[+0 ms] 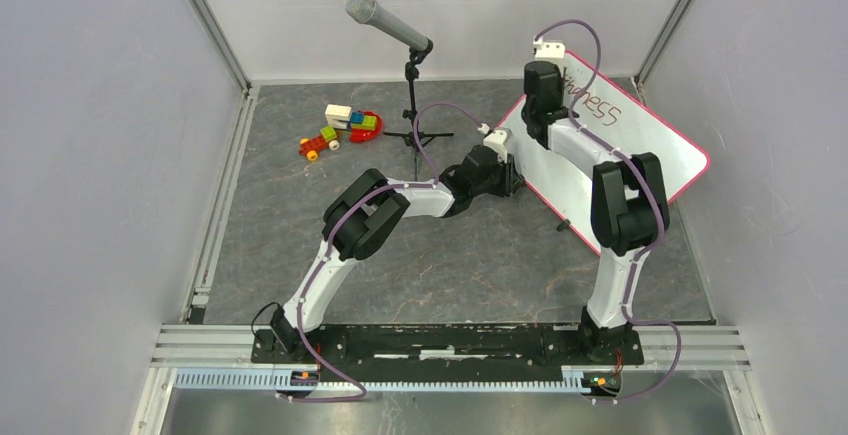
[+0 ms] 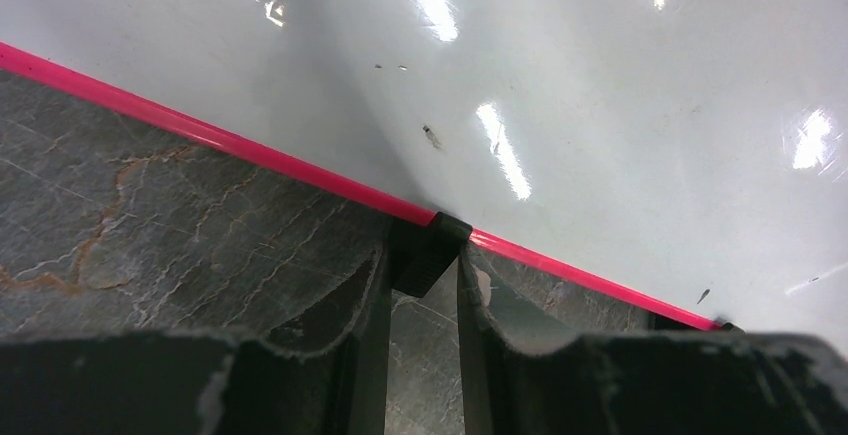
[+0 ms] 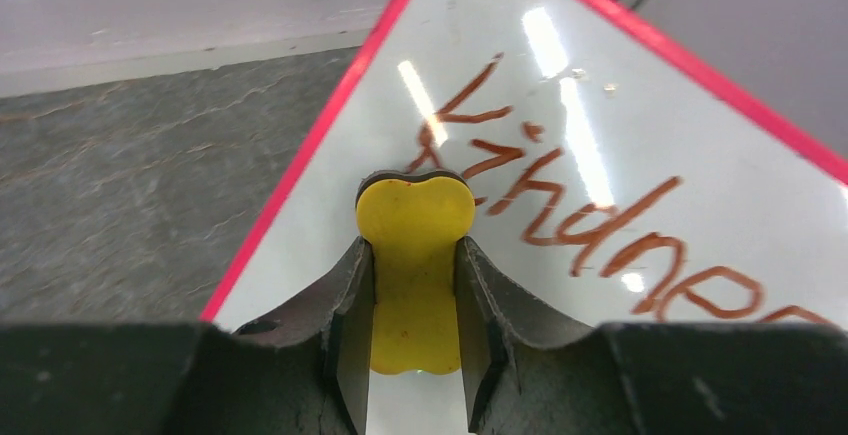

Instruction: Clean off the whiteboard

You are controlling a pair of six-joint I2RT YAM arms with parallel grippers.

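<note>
The whiteboard (image 1: 660, 150) lies on the grey tabletop (image 1: 450, 255), far right, bearing red writing (image 3: 600, 225). The right jaws clamp a yellow eraser (image 3: 415, 255) at the first letters. The left jaws, nearly closed, reach a black clip (image 2: 428, 250) on the board's edge — whether they pinch it is unclear.

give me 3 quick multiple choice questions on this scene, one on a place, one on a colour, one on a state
1. Where on the table is the whiteboard? A right side B left side C dead centre
2. What colour is the writing on it? A blue B red C green
3. The right gripper is: A open, empty B shut on the yellow eraser C off camera
Answers: 1 A, the top view shows it on the right; 2 B, red letters in the right wrist view; 3 B, both fingers press the eraser's sides.
</note>
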